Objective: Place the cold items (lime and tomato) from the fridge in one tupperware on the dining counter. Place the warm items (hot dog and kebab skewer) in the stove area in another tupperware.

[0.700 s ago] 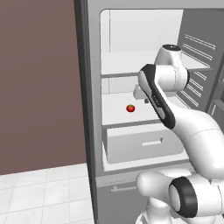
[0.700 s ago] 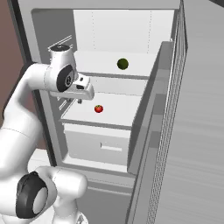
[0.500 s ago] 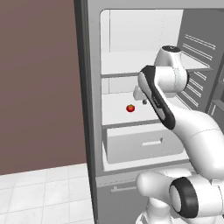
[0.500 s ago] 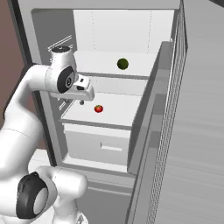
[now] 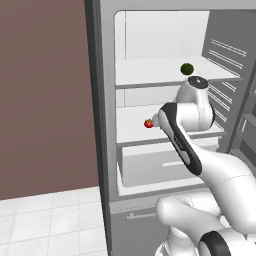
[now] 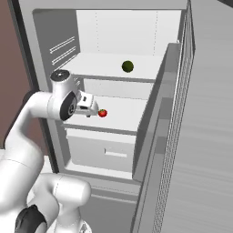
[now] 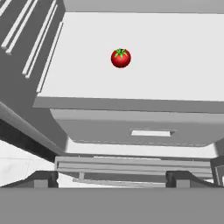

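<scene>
Open white fridge (image 6: 150,109), door swung wide; grey pull-out drawer (image 7: 144,127) under the middle shelf (image 7: 175,65).

White arm's two-finger hand (image 6: 91,108) sits at the front edge of that shelf, tips spread wide, holding nothing.

Small round dark-green lime (image 6: 128,66) on upper shelf, well apart from hand. Probably firm, waxy skin, will roll; take across widest part.

Small round red tomato w/ green stem cap (image 7: 120,58) mid-shelf, standing free, just beyond the hand in right base view. Judged light, smooth, slick-skinned, soft under pressure, bruises easily. Grip across the equator, tips either side below the stem cap, gentle squeeze. Rolls if nudged, so approach centred.
</scene>
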Tool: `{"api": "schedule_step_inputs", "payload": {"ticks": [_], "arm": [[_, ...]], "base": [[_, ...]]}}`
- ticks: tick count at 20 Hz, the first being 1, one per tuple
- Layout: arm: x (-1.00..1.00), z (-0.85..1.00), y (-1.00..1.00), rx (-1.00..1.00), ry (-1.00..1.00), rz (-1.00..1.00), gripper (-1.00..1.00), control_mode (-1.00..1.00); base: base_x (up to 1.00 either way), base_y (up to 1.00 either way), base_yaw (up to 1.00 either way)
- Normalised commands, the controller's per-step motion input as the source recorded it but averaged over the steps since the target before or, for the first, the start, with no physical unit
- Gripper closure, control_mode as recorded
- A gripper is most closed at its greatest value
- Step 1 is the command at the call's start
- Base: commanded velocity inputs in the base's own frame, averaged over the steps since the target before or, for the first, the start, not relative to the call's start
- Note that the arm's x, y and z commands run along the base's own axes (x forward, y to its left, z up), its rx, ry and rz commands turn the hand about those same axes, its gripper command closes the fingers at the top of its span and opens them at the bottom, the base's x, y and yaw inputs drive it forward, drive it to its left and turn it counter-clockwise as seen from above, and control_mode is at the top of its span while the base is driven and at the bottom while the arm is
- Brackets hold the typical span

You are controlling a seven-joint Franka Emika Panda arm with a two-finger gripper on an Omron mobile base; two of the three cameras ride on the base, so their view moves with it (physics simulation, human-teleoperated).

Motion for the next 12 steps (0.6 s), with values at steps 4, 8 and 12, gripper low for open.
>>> {"api": "schedule_step_inputs", "payload": {"ticks": [4, 8, 12], "arm": [[0.23, -0.11, -0.06, 0.00, -0.03, 0.00, -1.00, -1.00], [0.45, -0.03, -0.08, 0.00, 0.00, 0.00, -1.00, -1.00], [0.62, -0.13, -0.03, 0.00, 0.01, 0.00, -1.00, -1.00]], "base": [[0.00, 0.00, 0.00], [0.00, 0.00, 0.00], [0.00, 0.00, 0.00]]}}
